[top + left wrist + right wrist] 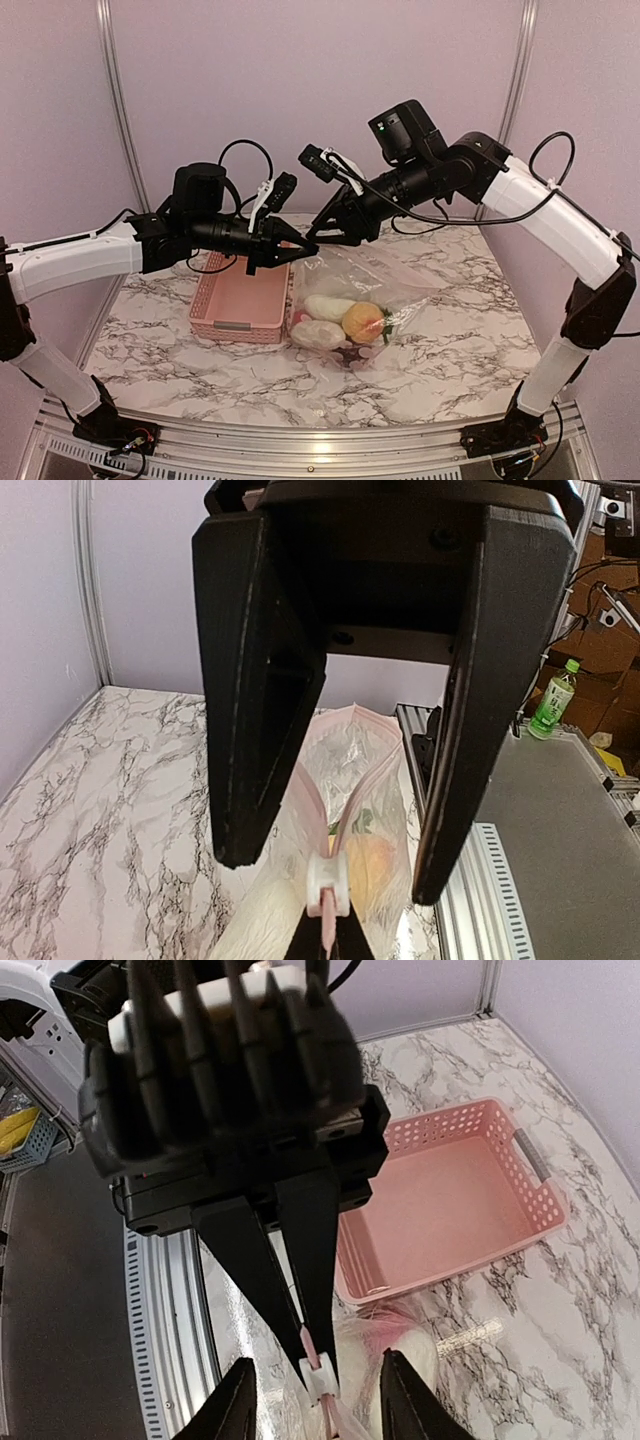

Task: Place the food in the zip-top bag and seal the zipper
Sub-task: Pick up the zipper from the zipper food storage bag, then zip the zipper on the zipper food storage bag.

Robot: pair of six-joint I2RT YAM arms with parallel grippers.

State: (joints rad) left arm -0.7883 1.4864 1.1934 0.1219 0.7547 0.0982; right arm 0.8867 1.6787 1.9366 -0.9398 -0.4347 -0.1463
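Observation:
The clear zip-top bag point(372, 272) lies right of the basket, its mouth end lifted. Inside are food pieces: two white oblongs point(326, 306), an orange-yellow fruit point(362, 321) and something red. My left gripper point(300, 243) is shut on the end of the pink zipper strip point(327, 928), just behind the white slider point(328, 882). Beyond the slider the two zipper tracks spread apart, so the mouth is open. My right gripper point(322, 238) is open, its fingers point(250, 780) standing either side of the slider point(321, 1380) without touching it. The left fingertips point(318, 1300) pinch the strip.
The pink lattice basket point(236, 327) stands left of the bag and holds nothing; it also shows in the right wrist view point(460, 1256). A small clear strip point(470, 1337) lies on the marble near it. Frame posts stand at the back corners.

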